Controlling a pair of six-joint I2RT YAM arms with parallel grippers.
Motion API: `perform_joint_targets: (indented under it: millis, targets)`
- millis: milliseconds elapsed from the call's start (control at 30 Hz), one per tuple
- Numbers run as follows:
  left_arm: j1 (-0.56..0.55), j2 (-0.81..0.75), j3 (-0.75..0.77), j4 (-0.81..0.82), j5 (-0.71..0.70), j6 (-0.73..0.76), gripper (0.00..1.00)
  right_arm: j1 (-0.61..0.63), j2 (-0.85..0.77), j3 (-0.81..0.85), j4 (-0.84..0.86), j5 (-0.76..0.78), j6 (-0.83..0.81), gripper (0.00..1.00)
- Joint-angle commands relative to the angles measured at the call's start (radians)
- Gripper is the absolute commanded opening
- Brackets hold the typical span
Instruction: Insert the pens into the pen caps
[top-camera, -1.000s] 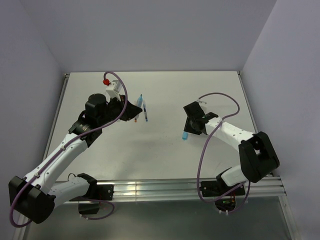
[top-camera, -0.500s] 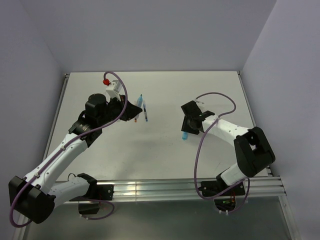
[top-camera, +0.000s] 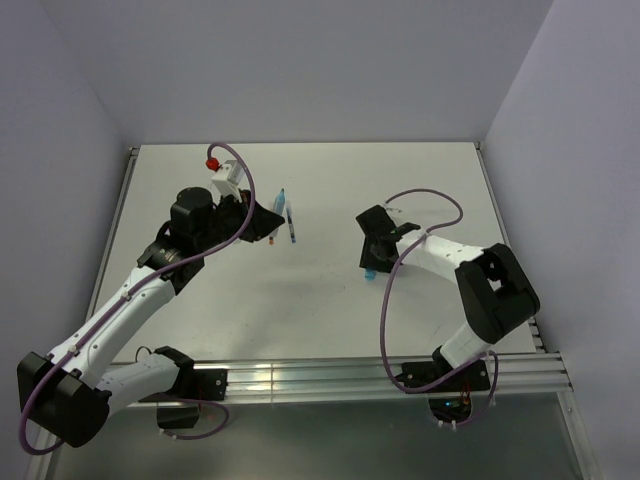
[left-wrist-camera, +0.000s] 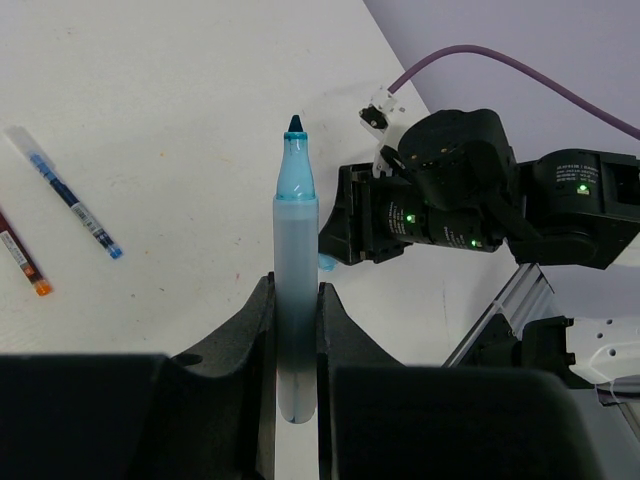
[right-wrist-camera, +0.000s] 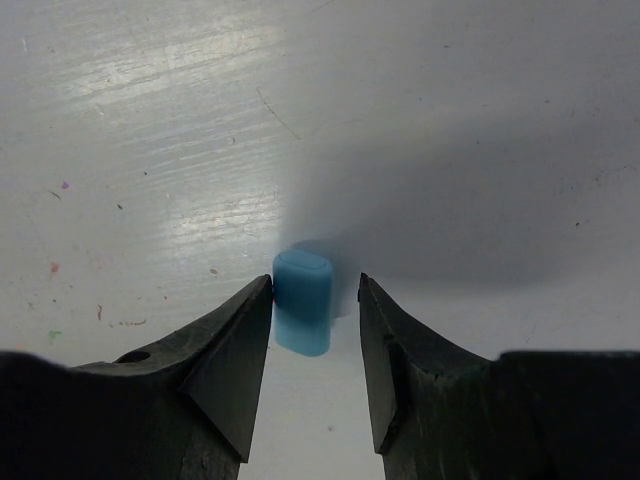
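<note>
My left gripper (left-wrist-camera: 297, 330) is shut on a light blue marker (left-wrist-camera: 296, 290), uncapped, its dark tip bare. In the top view the left gripper (top-camera: 266, 224) hovers left of centre. A dark blue pen (left-wrist-camera: 72, 203) (top-camera: 291, 226) and a red pen (left-wrist-camera: 20, 258) lie on the table beside it. A stubby light blue cap (right-wrist-camera: 302, 300) (top-camera: 370, 272) stands on the table between the fingers of my right gripper (right-wrist-camera: 315, 297) (top-camera: 371, 262), which is open. The left finger (right-wrist-camera: 240, 340) is at the cap's side; the right finger stands apart.
The white table (top-camera: 330, 300) is bounded by a metal rail (top-camera: 300, 378) at the near edge and by walls at the back and on both sides. Purple cables (top-camera: 420, 195) loop over both arms. The right arm's wrist (left-wrist-camera: 450, 200) fills the upper right of the left wrist view.
The right gripper has shifted slightly left and settled over the blue cap, its jaws a little wider. The left arm and its marker have not moved.
</note>
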Motion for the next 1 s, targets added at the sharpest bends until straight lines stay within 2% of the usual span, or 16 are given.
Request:
perform_joint_targets:
  millis: [0,333,533,633,700,767,967]
  targets:
    - [0.001,-0.017,0.043,0.009,0.017,0.023,0.00,0.014,0.026,0.040,0.028,0.010,0.011,0.48]
    - [0.001,-0.014,0.043,0.009,0.017,0.025,0.00,0.016,0.046,0.037,0.027,0.017,0.005,0.47]
    - [-0.001,-0.006,0.045,0.006,0.020,0.023,0.00,0.016,0.053,0.023,0.030,0.016,0.000,0.42]
    - [0.001,0.000,0.043,0.011,0.022,0.022,0.00,0.016,0.052,0.013,0.034,0.004,-0.003,0.36]
    - [0.001,0.004,0.042,0.011,0.020,0.019,0.00,0.016,0.053,0.006,0.042,-0.009,-0.009,0.22]
    - [0.001,0.013,0.039,0.015,0.025,0.019,0.00,0.014,0.050,0.016,0.042,-0.032,-0.024,0.00]
    - [-0.001,0.043,0.017,0.086,0.095,-0.027,0.00,0.014,-0.078,0.179,-0.041,-0.088,-0.104,0.00]
